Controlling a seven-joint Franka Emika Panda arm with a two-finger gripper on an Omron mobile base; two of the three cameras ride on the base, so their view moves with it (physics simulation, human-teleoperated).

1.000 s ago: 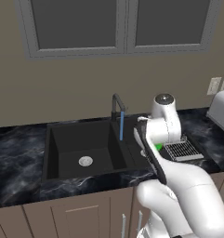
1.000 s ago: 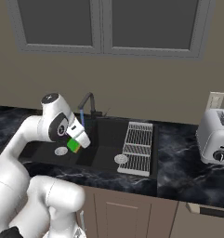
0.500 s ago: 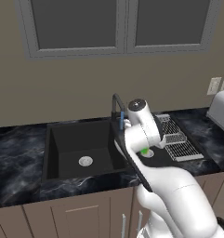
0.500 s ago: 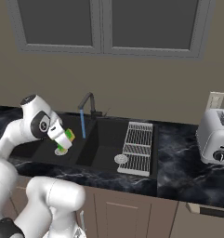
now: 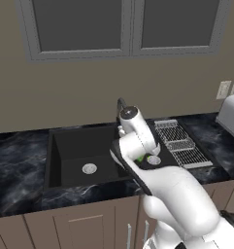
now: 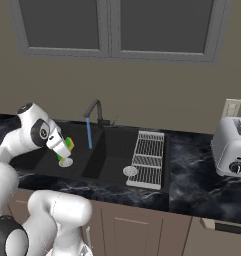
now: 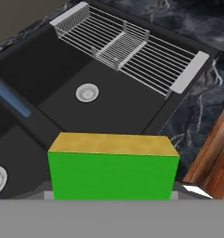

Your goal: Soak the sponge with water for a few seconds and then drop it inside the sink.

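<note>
My gripper (image 6: 62, 149) is shut on the sponge (image 6: 68, 145), a green block with a yellow layer, held in the air above the black double-basin sink (image 6: 112, 145). Seen from the right base, the sponge hangs a little left of the thin blue water (image 6: 89, 134) falling from the dark faucet (image 6: 94, 107), clear of it. The sponge (image 7: 113, 172) sits low in the hand view and hides my fingertips; the water (image 7: 11, 97) runs at the upper left. From the left base, my arm covers the gripper and a sliver of green sponge (image 5: 139, 158) peeks out above the sink (image 5: 70, 151).
A wire drying rack (image 6: 148, 157) lies across the right basin's far side. Round silver drains (image 7: 87, 92) sit in both basins. A toaster (image 6: 232, 147) stands on the dark marble counter (image 6: 202, 180) to the right. Cabinet fronts run below.
The arm has swung left in the right base view, carrying the sponge from beside the stream to a spot further from it. The grip stays the same.
</note>
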